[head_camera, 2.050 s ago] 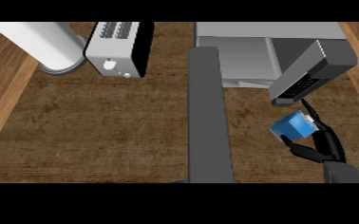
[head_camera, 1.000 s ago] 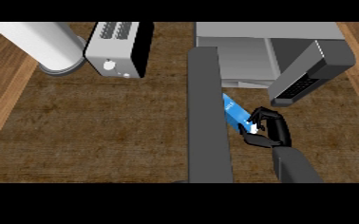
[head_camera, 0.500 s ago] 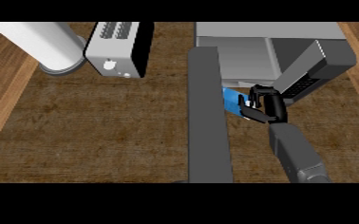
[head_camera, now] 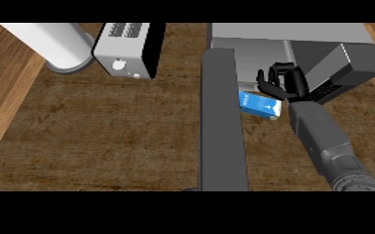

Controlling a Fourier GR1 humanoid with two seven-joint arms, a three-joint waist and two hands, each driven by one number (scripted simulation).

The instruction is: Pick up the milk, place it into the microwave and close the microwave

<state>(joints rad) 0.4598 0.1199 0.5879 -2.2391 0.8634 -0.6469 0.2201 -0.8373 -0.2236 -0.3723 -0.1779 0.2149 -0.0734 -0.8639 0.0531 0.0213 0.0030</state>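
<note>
We see the grey microwave door point(head_camera: 219, 129) run up from the lower edge. The grey right forearm point(head_camera: 322, 134) is just to the right of the small blue milk carton point(head_camera: 258, 104), whose print we cannot read.

At the right of the frame we see our matte grey, boxy right forearm point(head_camera: 316, 134), which ends low in a rounded darker grey joint housing point(head_camera: 348, 171) with a ribbed look. Above it sits our glossy black right hand point(head_camera: 287, 83), built of slim segmented fingers and a thumb. A long, flat dark grey microwave door point(head_camera: 219, 124) runs up the frame's centre.
</note>
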